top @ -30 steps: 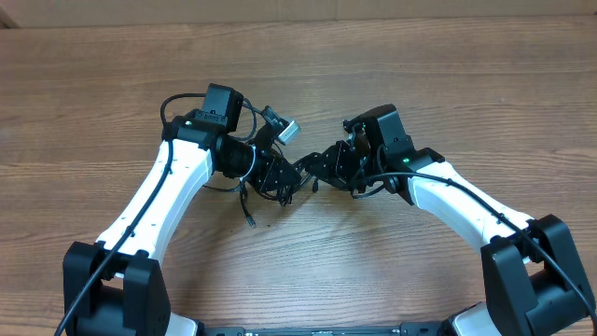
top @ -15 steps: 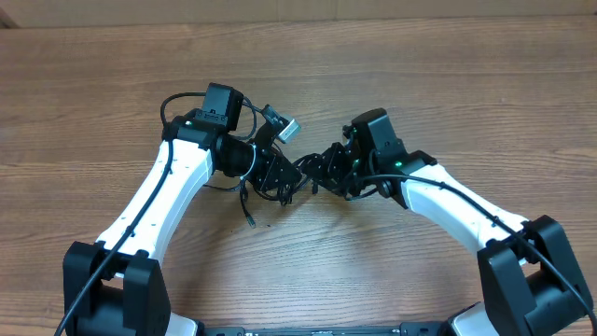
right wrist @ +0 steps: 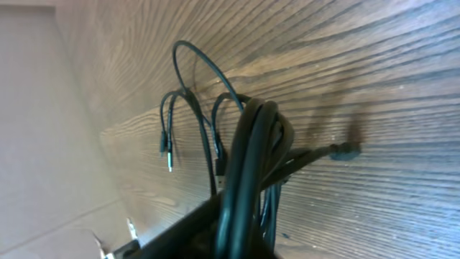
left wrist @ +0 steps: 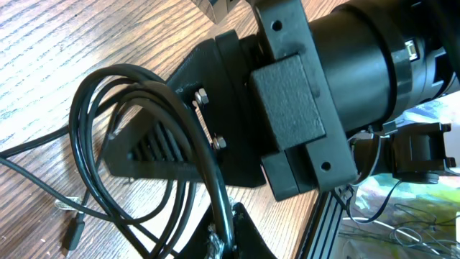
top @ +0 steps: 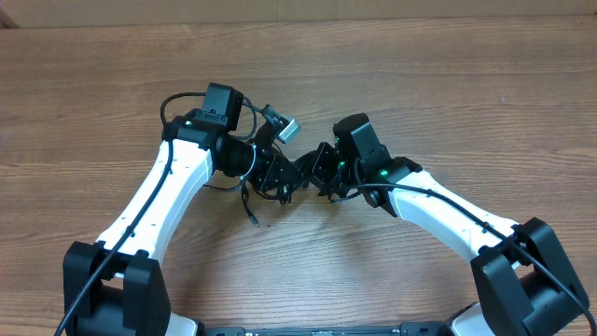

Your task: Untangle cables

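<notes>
At the middle of the worktop (top: pixel 466 84), we judge the untangling barely begun — the cables (right wrist: pixel 248 158) are one knotted clump strung between both arms. One plug end (top: pixel 250 220) trails toward the near edge. The left gripper (top: pixel 272 174) has its jaws together, loops draped over it; what they pinch we cannot tell. The right gripper (top: pixel 324 175) has its jaws clamped on the bundle. No container shows.

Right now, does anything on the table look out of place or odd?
Only the cables: they are bunched in a tangled clump mid-table between the left tool and the right tool, loops sticking out, and one plug end strays loose beside the left arm. Nothing looks spilled or damaged.
</notes>
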You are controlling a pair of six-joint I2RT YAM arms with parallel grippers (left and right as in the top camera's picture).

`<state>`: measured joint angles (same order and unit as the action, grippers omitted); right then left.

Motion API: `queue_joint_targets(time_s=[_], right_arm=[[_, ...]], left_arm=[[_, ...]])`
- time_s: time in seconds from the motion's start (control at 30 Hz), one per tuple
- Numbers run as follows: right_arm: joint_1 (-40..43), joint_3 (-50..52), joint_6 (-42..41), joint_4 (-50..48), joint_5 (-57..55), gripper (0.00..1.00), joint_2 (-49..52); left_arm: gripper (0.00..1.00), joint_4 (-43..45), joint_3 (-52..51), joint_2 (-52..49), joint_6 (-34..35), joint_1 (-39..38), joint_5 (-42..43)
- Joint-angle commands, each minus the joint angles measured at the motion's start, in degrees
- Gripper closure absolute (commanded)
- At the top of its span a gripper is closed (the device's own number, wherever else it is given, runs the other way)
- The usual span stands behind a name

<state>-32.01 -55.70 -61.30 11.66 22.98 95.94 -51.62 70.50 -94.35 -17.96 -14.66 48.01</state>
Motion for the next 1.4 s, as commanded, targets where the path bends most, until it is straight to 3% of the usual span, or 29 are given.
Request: queue_joint_targets(time_s=[0.0,0.23,0.4,0.53,0.97,1.17,1.37], right_arm=[[0.15,-0.13,1.81,0.66,-0.15,0.96,-0.68],[6.08,-0.17,18.51,1.05,20.55,0.96,-1.49],[10.97,-0.2,24.24,-0.35,36.17,0.96,-2.99],[13.4,-0.2,25.4,-3.61,44.72,0.96,-5.11],[20.17,-0.31,25.11,-9.05,48.3,0.96,-17.29],[27.04,-0.31,23.41,-9.05,51.15,0.96,-22.6],[35.65,-0.31,22.56,-8.68,54.71,0.96,-23.85]], left_arm=[[0.96,0.0,1.22,0.85,0.57,-0.31,-0.13],[0.96,0.02,1.27,1.03,7.96,0.76,-14.62],[0.96,0.07,2.27,3.21,12.0,1.9,-15.78],[0.96,0.72,3.5,7.17,14.36,1.9,-21.31],[0.96,2.75,3.89,20.5,24.87,1.9,-57.31],[0.96,2.19,3.89,20.9,25.22,1.9,-60.7],[0.96,1.33,3.89,20.9,29.97,1.9,-66.31]])
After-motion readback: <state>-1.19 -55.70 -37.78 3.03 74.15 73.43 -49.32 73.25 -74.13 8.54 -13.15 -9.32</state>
